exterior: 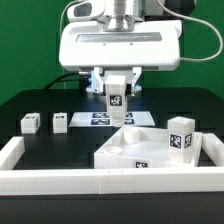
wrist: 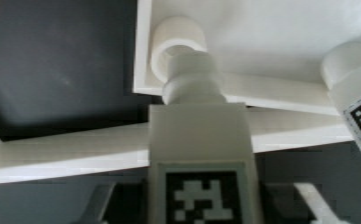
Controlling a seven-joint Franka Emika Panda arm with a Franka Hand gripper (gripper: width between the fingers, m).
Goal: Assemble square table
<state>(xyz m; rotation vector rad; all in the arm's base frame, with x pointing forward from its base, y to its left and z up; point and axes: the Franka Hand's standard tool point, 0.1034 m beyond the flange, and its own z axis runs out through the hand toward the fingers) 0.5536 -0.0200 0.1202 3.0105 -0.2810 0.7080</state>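
Square table leg post [wrist: 198,110], seemingly light, stiff, slippery plastic, is clamped at its tagged end in the gripper [exterior: 116,95].

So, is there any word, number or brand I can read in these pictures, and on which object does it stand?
None: no letters, digits or logos are readable in either view.
The leg post in the gripper and the marker board carry only black-and-white tag patterns, not text.

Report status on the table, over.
Gripper shut on leg, tip near tabletop corner. Second leg upright on tabletop. Loose legs aside; nothing blocking.
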